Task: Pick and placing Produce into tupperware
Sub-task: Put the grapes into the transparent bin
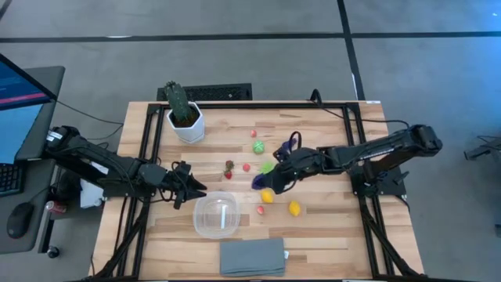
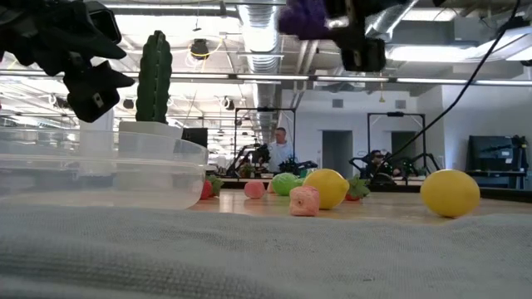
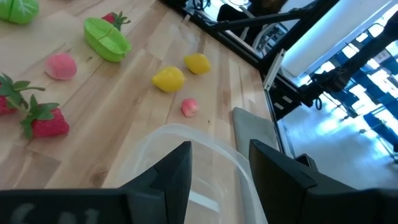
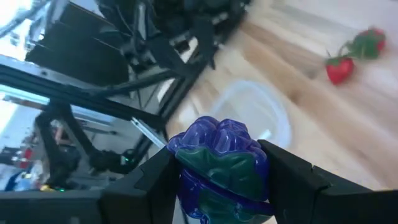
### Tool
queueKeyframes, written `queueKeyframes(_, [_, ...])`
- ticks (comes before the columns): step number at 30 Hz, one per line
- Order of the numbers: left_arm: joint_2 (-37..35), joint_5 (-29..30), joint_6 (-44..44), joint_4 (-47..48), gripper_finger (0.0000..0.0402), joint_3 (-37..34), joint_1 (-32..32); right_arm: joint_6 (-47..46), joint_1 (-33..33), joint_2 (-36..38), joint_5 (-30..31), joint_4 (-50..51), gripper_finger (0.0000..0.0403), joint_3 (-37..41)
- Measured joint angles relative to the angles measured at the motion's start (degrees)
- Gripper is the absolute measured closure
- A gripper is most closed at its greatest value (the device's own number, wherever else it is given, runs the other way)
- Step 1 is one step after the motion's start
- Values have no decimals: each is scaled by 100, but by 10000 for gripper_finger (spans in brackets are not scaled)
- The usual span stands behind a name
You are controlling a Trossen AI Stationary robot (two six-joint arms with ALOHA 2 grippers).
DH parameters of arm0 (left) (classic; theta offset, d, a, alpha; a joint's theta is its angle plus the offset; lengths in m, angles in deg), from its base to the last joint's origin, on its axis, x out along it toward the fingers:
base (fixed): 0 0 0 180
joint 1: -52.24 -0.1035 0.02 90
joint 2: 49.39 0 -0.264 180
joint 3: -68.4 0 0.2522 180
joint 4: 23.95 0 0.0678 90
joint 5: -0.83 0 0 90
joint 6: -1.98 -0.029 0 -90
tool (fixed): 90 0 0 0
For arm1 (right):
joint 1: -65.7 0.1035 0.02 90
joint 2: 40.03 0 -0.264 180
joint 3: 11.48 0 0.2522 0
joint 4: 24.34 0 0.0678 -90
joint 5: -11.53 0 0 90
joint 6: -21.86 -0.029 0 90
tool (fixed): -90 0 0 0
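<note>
Now your right end effector [image 4: 217,171] is clamped on a purple produce piece [image 4: 219,163], raised off the worktop [image 1: 329,235] and short of the tupperware [image 1: 217,216]; carry it over the rim before releasing. Just beside the tupperware hangs the left end effector [image 1: 190,190], fingers parted and empty, so steer clear. Beyond it lie two yellow pieces [image 1: 293,208] and strawberries [image 1: 229,168]; farthest stands the cactus [image 1: 179,103].

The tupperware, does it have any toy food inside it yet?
No, the tupperware looks empty from above, and the purple produce piece sits in the right end effector.
</note>
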Motion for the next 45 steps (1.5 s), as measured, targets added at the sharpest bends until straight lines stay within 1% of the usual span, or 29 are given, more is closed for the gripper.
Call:
queueKeyframes(2, [0,-64,10,-46,253,0,1,-49,69,-137,-32,-74,178,33])
queueKeyframes(4, [0,-99,37,-50,253,0,2,-52,149,-408,-39,-341,179,-95])
queueKeyframes(6, [0,-105,44,-98,253,0,19,-52,222,-554,-65,-339,179,-193])
queueKeyframes(12, [-2,-139,37,-296,253,0,165,-21,382,-1353,-239,-441,178,-817])
queueKeyframes(18, [-2,-397,39,-286,253,0,325,-6,502,-2086,-370,-430,176,-1403])
queueKeyframes(23, [-2,-543,33,-271,253,0,442,-14,546,-2699,-541,-815,176,-1879])
queueKeyframes(27, [-12,-633,33,-266,253,0,545,-50,542,-3106,-678,-889,177,-2156])
queueKeyframes(31, [-53,-707,39,-254,253,0,662,-50,542,-3403,-792,-1123,175,-2409])
queueKeyframes(33, [-81,-710,39,-281,253,0,730,-50,544,-3439,-796,-1020,175,-2439])
queueKeyframes(35, [-130,-710,42,-265,253,0,795,-50,532,-3582,-796,-1148,176,-2546])
queueKeyframes(39, [-217,-706,44,-269,253,0,888,-52,516,-3685,-790,-1060,176,-2516])
queueKeyframes(45, [-336,-705,54,-258,253,0,944,-229,494,-3928,-746,-1334,175,-2533])
